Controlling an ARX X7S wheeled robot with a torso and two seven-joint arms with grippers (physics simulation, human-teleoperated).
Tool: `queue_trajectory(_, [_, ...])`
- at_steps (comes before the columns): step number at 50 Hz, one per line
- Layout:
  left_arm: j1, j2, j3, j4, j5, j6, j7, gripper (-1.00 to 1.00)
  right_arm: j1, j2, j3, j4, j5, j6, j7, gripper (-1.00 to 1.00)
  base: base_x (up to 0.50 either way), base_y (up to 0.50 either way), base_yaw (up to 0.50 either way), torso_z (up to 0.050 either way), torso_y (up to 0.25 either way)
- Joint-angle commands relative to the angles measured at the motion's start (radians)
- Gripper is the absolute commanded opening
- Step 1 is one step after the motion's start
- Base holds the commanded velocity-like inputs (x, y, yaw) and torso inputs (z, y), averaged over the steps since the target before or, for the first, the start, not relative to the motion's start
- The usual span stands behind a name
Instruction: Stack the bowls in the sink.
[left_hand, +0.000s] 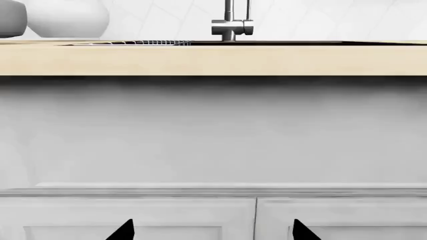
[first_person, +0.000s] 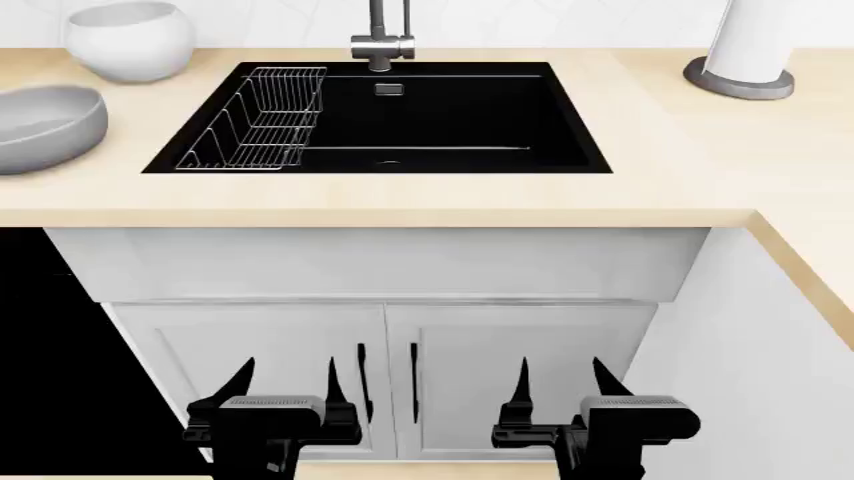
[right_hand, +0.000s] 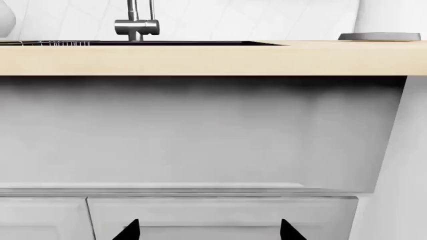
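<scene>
- White bowl and grey bowl sit on the counter, left of the sink, apart from each other
- Rack stands in the sink's left side
- Left gripper and right gripper hang low before the cabinet doors, fingers apart, holding nothing

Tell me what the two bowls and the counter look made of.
Deep rounded white bowl: glossy, likely glazed ceramic, judging by soft highlights. Wide shallow grey bowl: matte, perhaps stoneware or plastic; unclear. Pale beige countertop: light wood or laminate, smooth; no grain visible.
</scene>
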Motion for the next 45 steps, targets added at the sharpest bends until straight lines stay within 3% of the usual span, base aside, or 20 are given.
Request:
queue_trajectory(1, [0.0, -0.016, 0.018, -0.001, -0.016, 0.001, -0.018, 1.0, -0.001, 0.015, -0.019, -0.003, 0.018, 0.0, 0.02, 1.0, 0.0, 0.0, 0.0, 0.0, 0.0])
queue_trajectory(18, [-0.001, -0.057, 0.067, -0.002, -0.055, 0.003, -0.068, 1.0, -0.003, 0.054, -0.06, -0.009, 0.092, 0.003, 0.054, 1.0, 0.0, 0.01, 0.0, 0.0, 0.0])
queue_trajectory(45, [-0.006, -0.09, 0.102, -0.004, -0.094, 0.002, -0.109, 1.0, 0.003, 0.096, -0.115, 0.0, 0.111, 0.009, 0.082, 1.0, 0.0, 0.5, 0.0, 0.0, 0.0])
